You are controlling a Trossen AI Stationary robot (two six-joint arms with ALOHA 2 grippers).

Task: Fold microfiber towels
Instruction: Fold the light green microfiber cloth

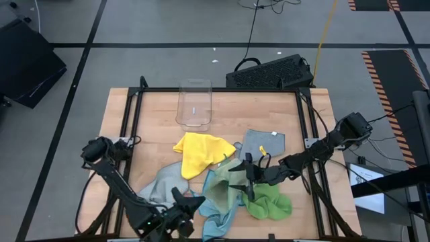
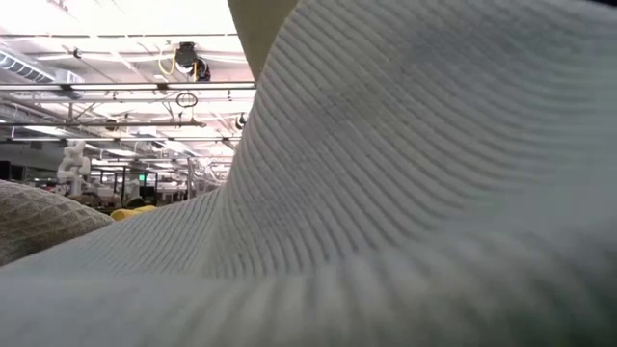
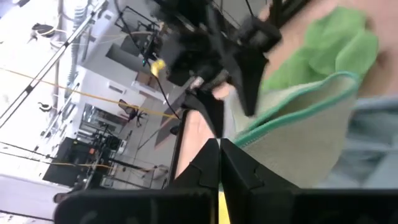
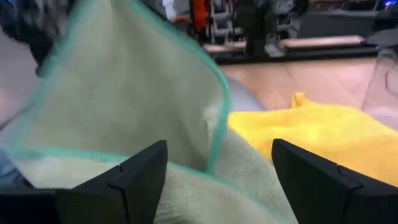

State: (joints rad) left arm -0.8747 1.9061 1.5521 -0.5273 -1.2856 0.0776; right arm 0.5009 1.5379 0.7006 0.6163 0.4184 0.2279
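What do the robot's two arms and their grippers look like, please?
Both arms are dark, almost black, built of slim jointed links with chunkier joint housings. The left arm and right arm each carry thin black cables along their links. The right gripper has two flat, wedge-shaped black fingers. The left gripper has matching black tapered fingers. A yellow tag shows on the cable at the right gripper.

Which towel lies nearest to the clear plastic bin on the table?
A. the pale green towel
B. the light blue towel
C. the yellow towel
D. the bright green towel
C: in the high view the yellow towel lies just below the clear plastic bin, while the bright green towel, the light blue towel and the pale green towel lie farther toward the table's near edge.
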